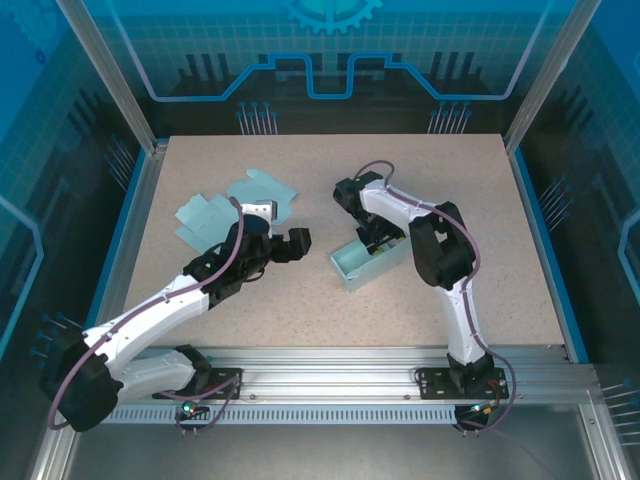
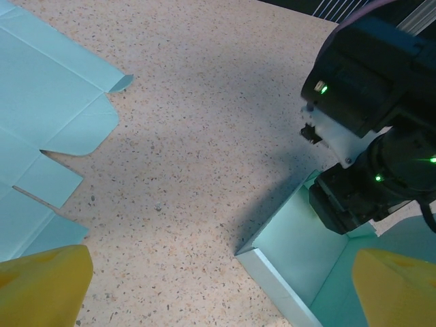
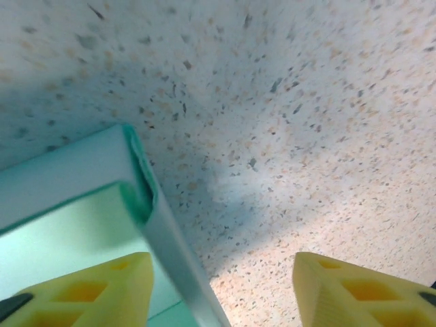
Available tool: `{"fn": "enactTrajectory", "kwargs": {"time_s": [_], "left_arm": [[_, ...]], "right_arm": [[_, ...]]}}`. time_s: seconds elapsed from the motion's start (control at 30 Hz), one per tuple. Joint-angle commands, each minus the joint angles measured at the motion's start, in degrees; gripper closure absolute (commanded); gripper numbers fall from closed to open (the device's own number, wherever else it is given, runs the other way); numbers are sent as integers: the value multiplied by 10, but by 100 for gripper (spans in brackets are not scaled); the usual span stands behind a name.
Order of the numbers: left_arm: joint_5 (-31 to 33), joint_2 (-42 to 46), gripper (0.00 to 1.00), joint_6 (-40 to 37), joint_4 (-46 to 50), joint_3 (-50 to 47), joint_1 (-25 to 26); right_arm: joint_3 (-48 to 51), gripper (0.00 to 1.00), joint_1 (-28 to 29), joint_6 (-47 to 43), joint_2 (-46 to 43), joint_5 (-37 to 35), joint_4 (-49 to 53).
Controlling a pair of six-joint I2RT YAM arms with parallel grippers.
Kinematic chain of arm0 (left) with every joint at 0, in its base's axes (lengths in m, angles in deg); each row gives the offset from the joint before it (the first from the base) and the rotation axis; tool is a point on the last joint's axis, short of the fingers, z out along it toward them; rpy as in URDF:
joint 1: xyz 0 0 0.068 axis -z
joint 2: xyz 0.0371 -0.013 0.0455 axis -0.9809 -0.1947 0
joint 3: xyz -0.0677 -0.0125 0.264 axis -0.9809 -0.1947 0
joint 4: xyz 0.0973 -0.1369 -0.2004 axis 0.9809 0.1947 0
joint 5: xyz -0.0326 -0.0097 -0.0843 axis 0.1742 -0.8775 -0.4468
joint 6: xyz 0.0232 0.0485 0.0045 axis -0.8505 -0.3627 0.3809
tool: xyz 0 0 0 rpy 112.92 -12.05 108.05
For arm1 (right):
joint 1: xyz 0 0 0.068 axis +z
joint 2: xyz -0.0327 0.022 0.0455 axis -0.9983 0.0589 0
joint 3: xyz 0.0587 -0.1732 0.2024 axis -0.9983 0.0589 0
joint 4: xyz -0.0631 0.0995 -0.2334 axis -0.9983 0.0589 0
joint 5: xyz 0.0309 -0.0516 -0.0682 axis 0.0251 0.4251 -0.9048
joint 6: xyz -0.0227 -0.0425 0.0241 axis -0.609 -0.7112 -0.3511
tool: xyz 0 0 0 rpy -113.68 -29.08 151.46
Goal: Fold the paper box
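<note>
**Top view.** We see the paper box (image 1: pixel 365 263), its walls partly raised, at mid-table beneath the right gripper (image 1: pixel 378 240). The left gripper (image 1: pixel 296 244) hovers near it, spread wide and empty.

**Left wrist view.** The walls are thin card, which we judge light and easily creased.

**Right wrist view.** The jaws stand parted astride one wall, not pinching it. We would take hold at that folded rim.

Looks like a robot lab or a test booth. Shows a speckled table (image 1: pixel 300 300) shut inside a see-through booth with silver metal posts (image 1: pixel 112 75). Has blue walls (image 1: pixel 330 60) printed with a gear (image 1: pixel 330 12) and thin lines, like a show stand. Holds a left arm (image 1: pixel 150 315) and a right arm (image 1: pixel 440 250), both white and black, bolted to a metal rail (image 1: pixel 330 385) at the near edge of the table.
</note>
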Motion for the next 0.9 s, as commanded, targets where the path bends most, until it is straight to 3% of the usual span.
{"fn": "enactTrajectory", "kwargs": {"time_s": [0.0, 0.1, 0.2, 0.23, 0.27, 0.57, 0.7, 0.87], "left_arm": [[-2, 9, 1, -7, -7, -5, -6], [-1, 6, 1, -9, -2, -3, -7], [9, 0, 1, -15, 6, 1, -8], [15, -6, 1, -18, 11, 4, -9], [19, -13, 1, -23, 15, 7, -10], [62, -163, 13, -98, 44, 91, -10], [61, -224, 20, -116, 30, 123, -11], [54, -294, 24, -128, 26, 164, -10]], "right_arm": [[1, 35, 9, -3, -54, 15, -4], [-3, 24, 10, -6, -76, 21, -1], [-5, 23, 16, -8, -115, 26, 0], [-7, 2, 20, -11, -132, 29, -2], [-8, 0, 23, -12, -150, 30, -2], [51, 0, 45, 45, -373, -38, -6], [153, 0, 44, 108, -501, -72, -14], [337, 0, 39, 210, -676, -65, -44]]}}
